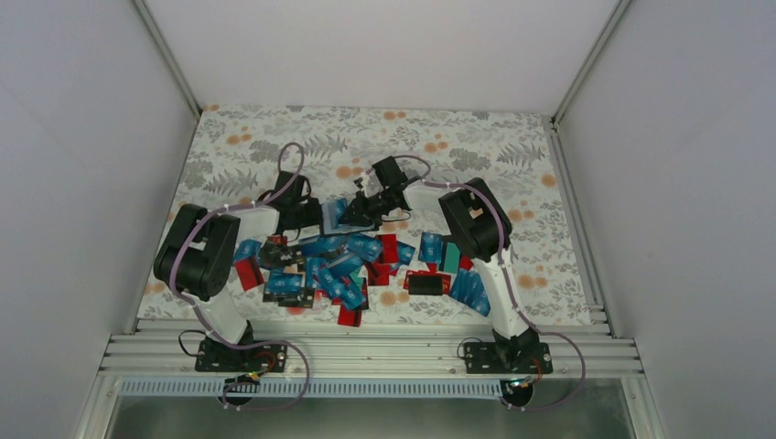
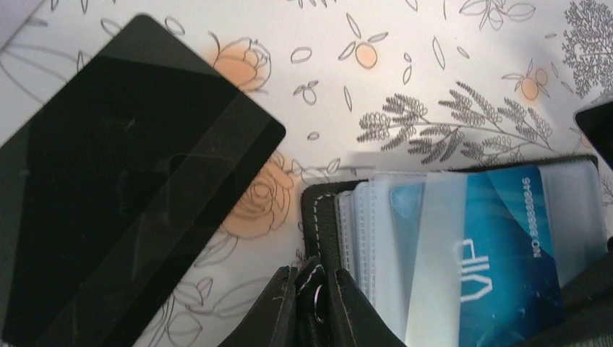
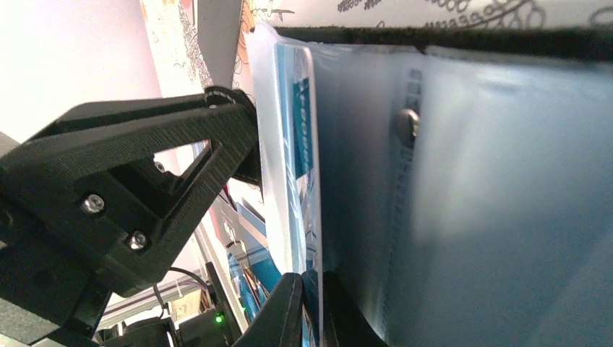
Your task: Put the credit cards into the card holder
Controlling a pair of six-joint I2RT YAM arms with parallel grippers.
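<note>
The black card holder [image 1: 336, 212] is held off the table between my two grippers, open, with its clear sleeves fanned out. My left gripper [image 1: 316, 217] is shut on the holder's black stitched flap with the snap, seen in the left wrist view [image 2: 316, 278]. There the holder [image 2: 325, 217] shows a blue VIP credit card [image 2: 506, 246] in a sleeve. My right gripper [image 1: 352, 215] is shut on the edge of a clear sleeve of the holder, with a blue card inside; its fingertips [image 3: 293, 289] pinch it. Many blue, red and black credit cards [image 1: 348, 265] lie scattered on the table.
A flat black card [image 2: 123, 195] lies on the floral tablecloth left of the holder. Another black card [image 1: 425, 284] and a teal card [image 1: 450, 256] lie in the pile. White walls enclose the table; an aluminium rail [image 1: 366, 352] runs along the near edge.
</note>
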